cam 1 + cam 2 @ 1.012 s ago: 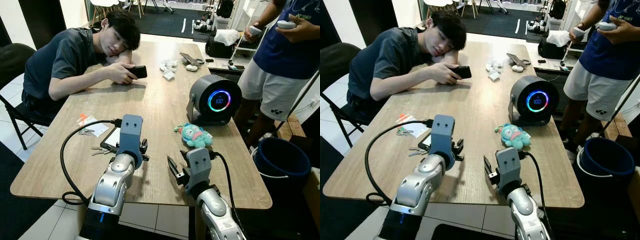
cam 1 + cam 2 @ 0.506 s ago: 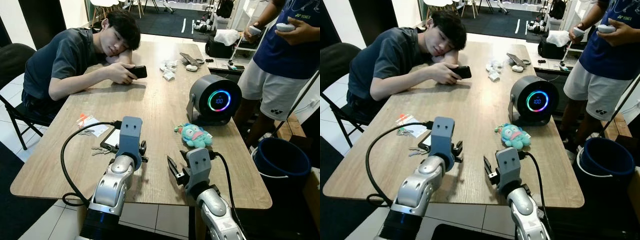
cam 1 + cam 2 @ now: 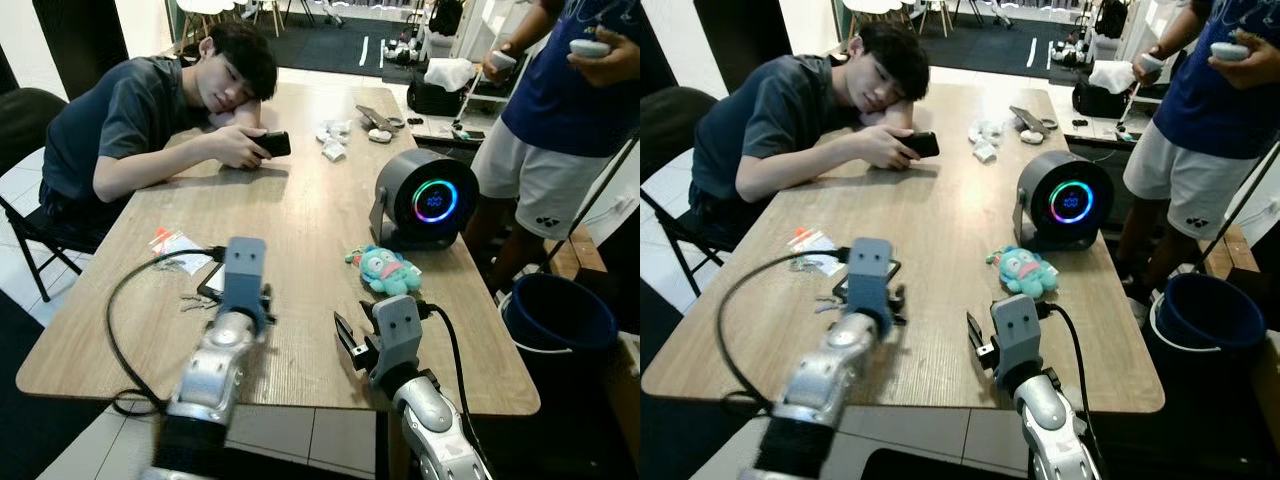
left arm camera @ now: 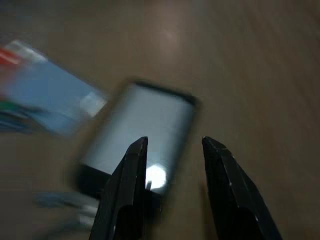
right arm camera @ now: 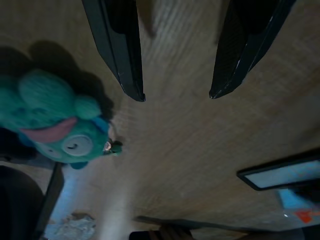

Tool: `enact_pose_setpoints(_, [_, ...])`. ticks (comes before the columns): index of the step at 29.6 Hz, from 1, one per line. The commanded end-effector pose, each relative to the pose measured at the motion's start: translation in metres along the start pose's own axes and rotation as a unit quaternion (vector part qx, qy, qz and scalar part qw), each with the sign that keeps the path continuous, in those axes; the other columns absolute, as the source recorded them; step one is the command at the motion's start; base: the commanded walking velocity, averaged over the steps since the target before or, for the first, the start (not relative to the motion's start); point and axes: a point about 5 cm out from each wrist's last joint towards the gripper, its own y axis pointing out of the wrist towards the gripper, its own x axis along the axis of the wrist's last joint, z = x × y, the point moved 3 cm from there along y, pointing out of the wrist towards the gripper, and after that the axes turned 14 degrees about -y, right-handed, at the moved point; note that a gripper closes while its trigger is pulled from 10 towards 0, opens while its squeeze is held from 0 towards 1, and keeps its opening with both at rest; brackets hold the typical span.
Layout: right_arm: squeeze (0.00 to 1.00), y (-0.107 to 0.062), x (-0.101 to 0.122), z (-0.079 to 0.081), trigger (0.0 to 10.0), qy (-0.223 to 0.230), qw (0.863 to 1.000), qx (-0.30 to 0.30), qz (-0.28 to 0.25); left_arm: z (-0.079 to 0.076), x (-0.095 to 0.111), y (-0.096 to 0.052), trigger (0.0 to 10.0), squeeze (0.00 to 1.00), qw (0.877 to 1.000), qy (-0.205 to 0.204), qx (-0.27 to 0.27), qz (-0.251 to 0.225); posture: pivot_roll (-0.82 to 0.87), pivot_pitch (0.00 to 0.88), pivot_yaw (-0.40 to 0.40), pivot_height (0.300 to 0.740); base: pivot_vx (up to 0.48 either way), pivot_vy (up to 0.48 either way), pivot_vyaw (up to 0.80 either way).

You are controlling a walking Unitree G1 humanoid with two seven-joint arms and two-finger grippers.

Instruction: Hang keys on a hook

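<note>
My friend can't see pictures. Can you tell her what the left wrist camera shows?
The left gripper, fingers apart, hovers just above a phone with a pale screen lying flat on the wooden table. A blurry blue packet lies beside the phone.

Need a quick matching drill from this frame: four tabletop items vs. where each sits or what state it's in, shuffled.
Column 1:
1. keys
2. plush toy
3. round speaker
4. left gripper

Column 2:
A. lit ring glowing on its front
B. fingers open above a phone on the table
C. lying near the table's left edge, beside the phone
D. lying in front of the speaker, ahead of the right gripper

Pairs: 1-C, 2-D, 3-A, 4-B
</note>
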Motion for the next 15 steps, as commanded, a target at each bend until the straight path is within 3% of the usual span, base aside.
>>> enact_pose_setpoints(1, [0.00, -0.005, -0.007, 0.002, 10.0, 0.003, 1.000, 0.001, 0.013, 0.009, 0.005, -0.003, 10.0, 0.00, 1.000, 0.005, 0.000, 0.002, 0.09, 0.216, -0.030, 0.740, 0.000, 0.000, 0.00])
enact_pose_setpoints(4, [0.00, -0.005, -0.008, 0.002, 10.0, 0.004, 1.000, 0.001, 0.014, 0.018, 0.006, -0.004, 10.0, 0.00, 1.000, 0.009, 0.012, 0.000, 0.10, 0.216, -0.032, 0.740, 0.000, 0.000, 0.00])
enact_pose_setpoints(7, [0.00, -0.002, -0.006, 0.007, 10.0, 0.007, 1.000, 0.006, 0.011, 0.042, 0.001, -0.005, 10.0, 0.00, 0.998, 0.015, 0.055, 0.009, 0.11, 0.218, -0.033, 0.740, 0.000, 0.000, 0.00])
enact_pose_setpoints(15, [0.00, -0.001, -0.005, 0.007, 10.0, 0.008, 1.000, 0.007, 0.010, 0.047, -0.013, -0.020, 10.0, 0.00, 0.998, 0.018, 0.053, 0.035, 0.11, 0.221, -0.035, 0.740, 0.000, 0.000, 0.00])
